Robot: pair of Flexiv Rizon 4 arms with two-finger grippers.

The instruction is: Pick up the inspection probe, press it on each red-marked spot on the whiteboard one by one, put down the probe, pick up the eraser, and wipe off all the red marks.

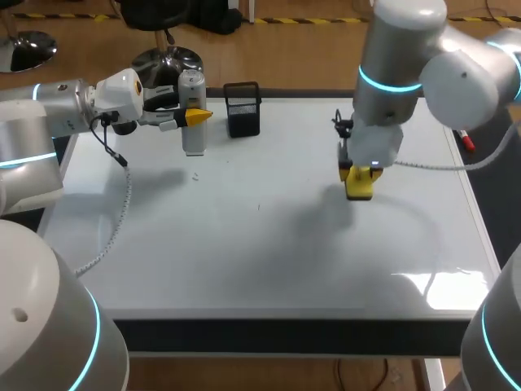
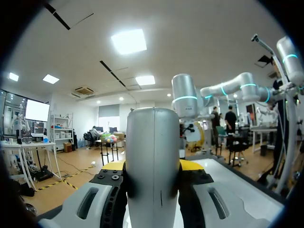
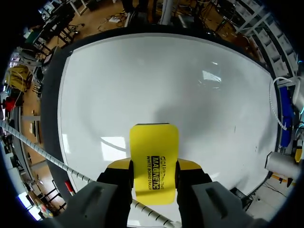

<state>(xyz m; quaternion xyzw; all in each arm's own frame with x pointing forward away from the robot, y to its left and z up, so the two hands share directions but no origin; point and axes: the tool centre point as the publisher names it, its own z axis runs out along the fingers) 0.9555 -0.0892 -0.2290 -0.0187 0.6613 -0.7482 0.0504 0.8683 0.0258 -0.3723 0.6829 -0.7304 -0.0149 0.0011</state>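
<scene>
My left gripper is shut on the silver cylindrical inspection probe, which it holds upright in the air over the back left of the whiteboard. In the left wrist view the probe fills the gap between the yellow fingertips. My right gripper is shut on the yellow eraser, low over the board's right half. In the right wrist view the eraser sits between the fingers, flat side towards the whiteboard. I see no red marks on the board.
A black mesh holder stands at the board's back edge, just right of the probe. A red-tipped marker lies beyond the board's right edge. My left arm's coiled cable hangs over the board's left side.
</scene>
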